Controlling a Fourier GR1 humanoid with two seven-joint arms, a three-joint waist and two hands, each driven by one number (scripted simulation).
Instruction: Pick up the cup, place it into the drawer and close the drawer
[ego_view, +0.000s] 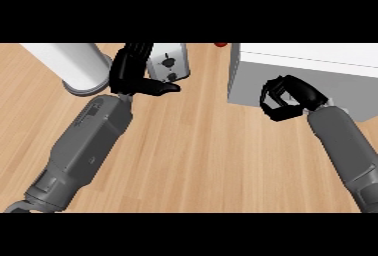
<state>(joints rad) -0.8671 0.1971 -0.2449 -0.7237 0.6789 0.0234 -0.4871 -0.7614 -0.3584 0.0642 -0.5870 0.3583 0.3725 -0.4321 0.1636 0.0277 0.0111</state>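
The drawer unit (310, 70) is a white-topped box with a grey front face at the right rear of the wooden counter; no open drawer shows. My right hand (286, 97) is against that front face with its fingers curled, and nothing shows inside them. My left hand (133, 70) is at the rear left, fingers straight and pointing away, thumb (164, 88) stretched to the right. Just right of its fingers lies a small shiny grey object (170, 61) with dark marks. I cannot make out a cup anywhere.
A tall white cylinder (70, 62) on a grey round base stands at the rear left, close to my left hand. A small red thing (220, 44) peeks in at the far edge. Bare wooden counter (199, 150) lies between my forearms.
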